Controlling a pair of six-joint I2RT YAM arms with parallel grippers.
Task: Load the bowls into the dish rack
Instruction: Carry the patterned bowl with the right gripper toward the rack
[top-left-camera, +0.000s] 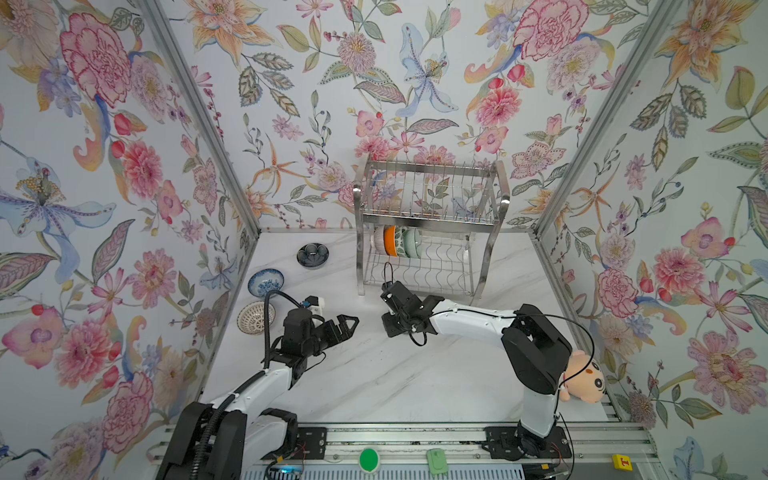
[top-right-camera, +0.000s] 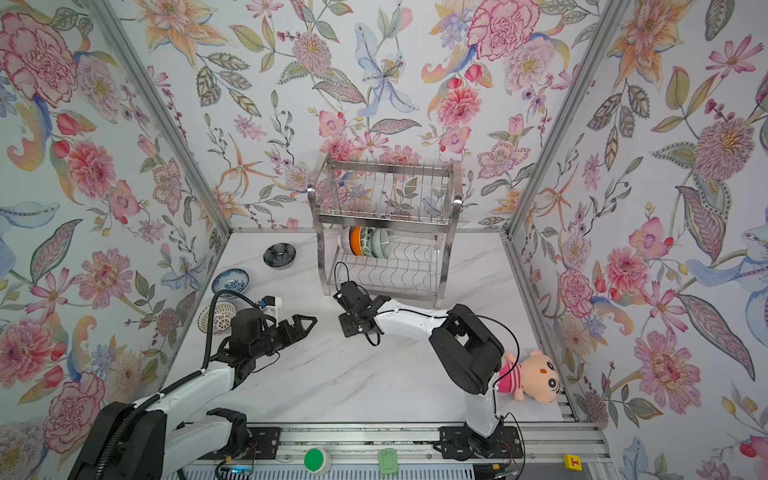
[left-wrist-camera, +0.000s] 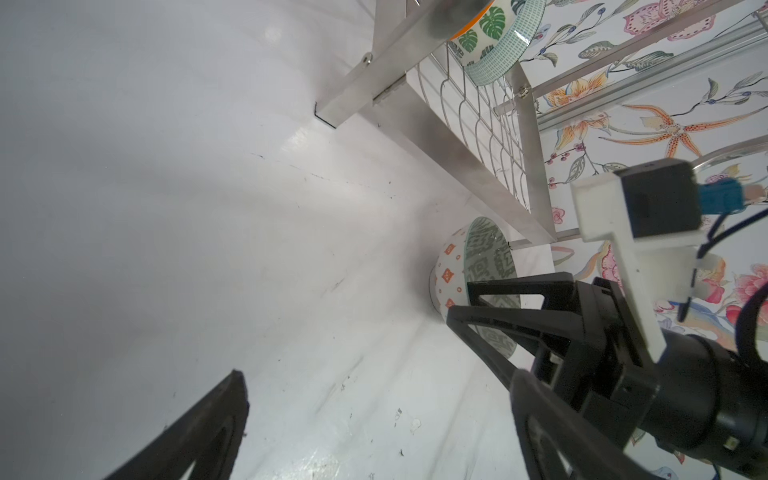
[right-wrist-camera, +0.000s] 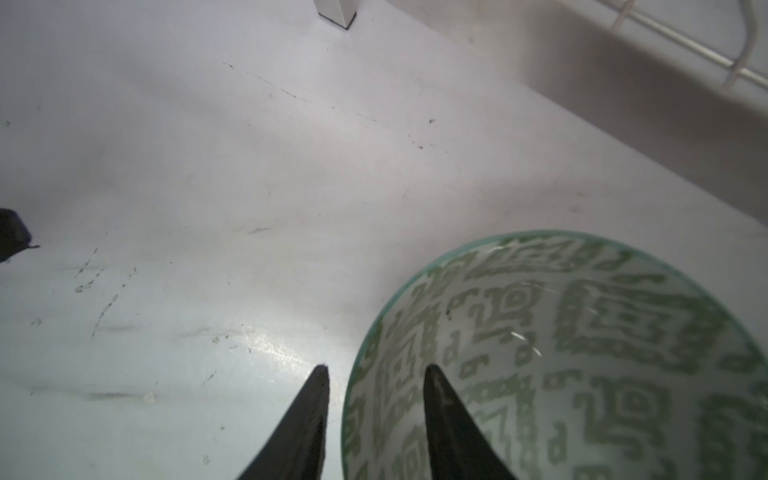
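A grey-green patterned bowl (right-wrist-camera: 582, 353) with orange marks on its outside (left-wrist-camera: 451, 270) stands on the table before the dish rack (top-left-camera: 428, 224). My right gripper (right-wrist-camera: 376, 368) points down over it, one finger inside the rim and one outside, jaws narrowed with gaps still showing. In both top views the right wrist (top-left-camera: 405, 309) hides this bowl. My left gripper (top-left-camera: 351, 324) hovers wide open and empty to its left. Three bowls (top-left-camera: 399, 241) stand on edge in the rack's lower tier. Dark navy (top-left-camera: 312, 255), blue-white floral (top-left-camera: 266, 282) and tan lattice (top-left-camera: 255, 318) bowls sit at the table's left.
A pink-striped plush toy (top-right-camera: 532, 376) lies at the right edge behind the right arm. The rack's steel leg (right-wrist-camera: 336, 12) stands near the gripped-at bowl. Floral walls close in three sides. A rail with a green button (top-left-camera: 368, 459) runs along the front.
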